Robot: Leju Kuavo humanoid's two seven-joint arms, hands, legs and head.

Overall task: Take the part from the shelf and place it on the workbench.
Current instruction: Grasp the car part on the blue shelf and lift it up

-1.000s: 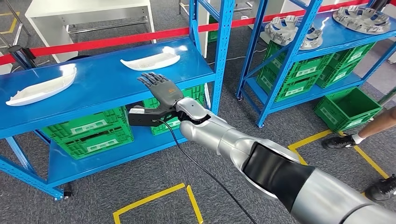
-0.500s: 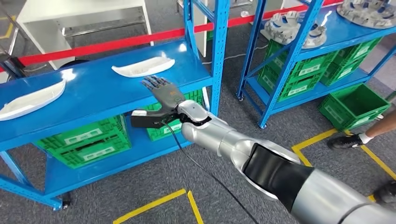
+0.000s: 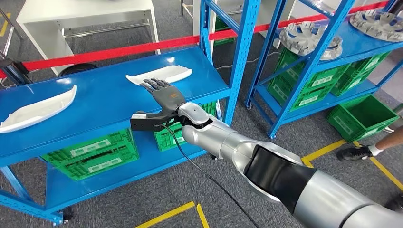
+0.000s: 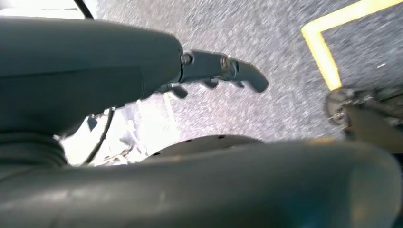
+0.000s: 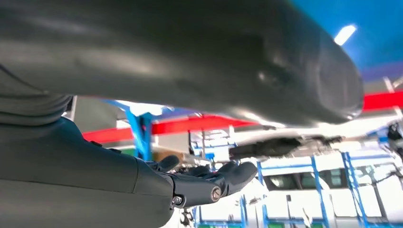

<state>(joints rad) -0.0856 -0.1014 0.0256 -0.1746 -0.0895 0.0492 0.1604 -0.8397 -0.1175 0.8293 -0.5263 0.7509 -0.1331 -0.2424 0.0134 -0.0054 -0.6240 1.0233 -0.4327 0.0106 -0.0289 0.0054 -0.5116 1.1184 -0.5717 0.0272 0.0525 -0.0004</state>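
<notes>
A long white curved part (image 3: 159,75) lies on the blue shelf (image 3: 109,102), toward its far right. My right hand (image 3: 164,93) hovers over the shelf just in front of that part, palm flat, fingers (image 3: 154,84) spread and holding nothing. In the right wrist view the same hand (image 5: 199,183) is stretched out and empty. A second white part (image 3: 35,105) lies at the shelf's left end. My left hand (image 4: 218,67) hangs over the grey floor with its fingers extended and nothing in them.
Green crates (image 3: 90,154) fill the lower shelf. A blue upright post (image 3: 240,57) stands right of my hand. A second blue rack (image 3: 351,45) at the right carries round metal parts (image 3: 309,40). A person's shoe (image 3: 356,152) is on the floor at far right.
The camera has shifted. My right hand has reached farther over the shelf, and its fingertips now lie close to the right white part.
</notes>
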